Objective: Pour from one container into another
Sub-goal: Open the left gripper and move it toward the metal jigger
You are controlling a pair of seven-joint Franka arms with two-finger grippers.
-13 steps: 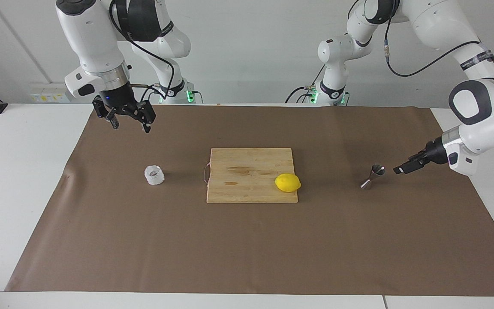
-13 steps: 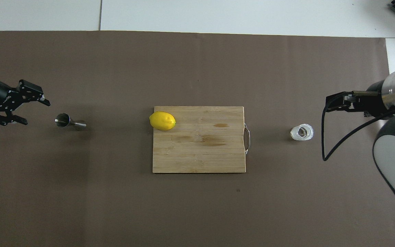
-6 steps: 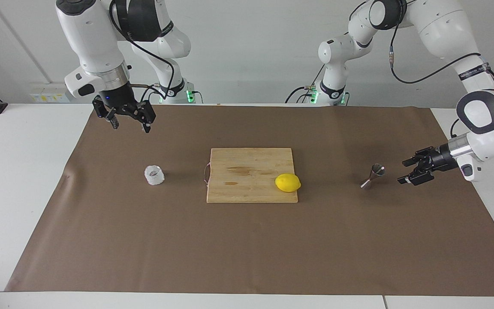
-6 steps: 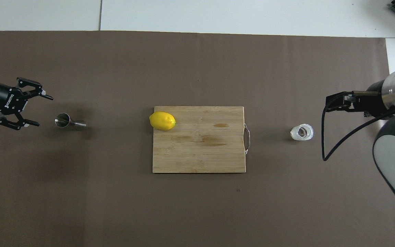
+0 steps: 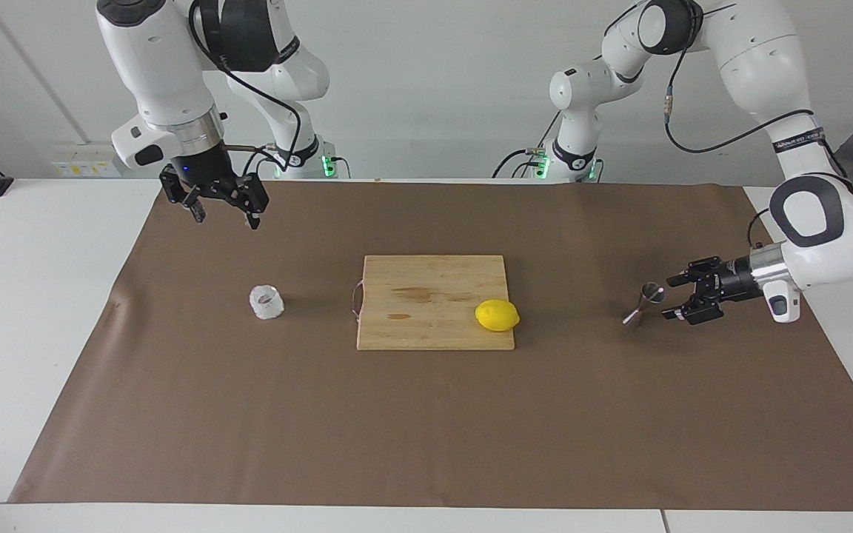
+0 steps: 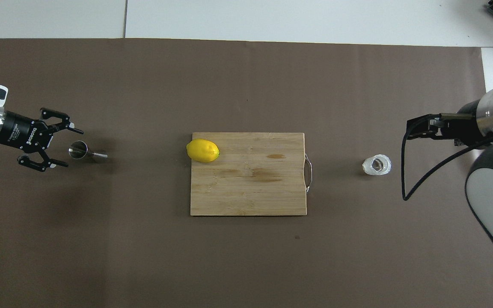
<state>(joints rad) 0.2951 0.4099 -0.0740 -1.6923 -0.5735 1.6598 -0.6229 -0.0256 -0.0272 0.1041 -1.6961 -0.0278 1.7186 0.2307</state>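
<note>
The small whitish faceted cup [image 5: 266, 302] [image 6: 376, 165] stands on the brown mat toward the right arm's end. The steel hourglass jigger [image 5: 643, 303] [image 6: 83, 151] stands toward the left arm's end. My left gripper [image 5: 668, 299] [image 6: 72, 147] is open and held low and sideways. Its fingertips are close beside the jigger's upper cone, and no touch shows. My right gripper [image 5: 226, 220] [image 6: 413, 128] hangs open in the air, clear of the cup, over the mat on the cup's robot side. It holds nothing.
A wooden cutting board [image 5: 426, 326] [image 6: 248, 196] lies mid-table between the two containers. A yellow lemon [image 5: 497, 315] [image 6: 203, 150] sits on its corner toward the jigger. The brown mat [image 5: 426, 429] covers most of the white table.
The left gripper has swung in toward the jigger and turned, so its open fingers now face the jigger from close by. The right arm, cup and jigger have not moved.
</note>
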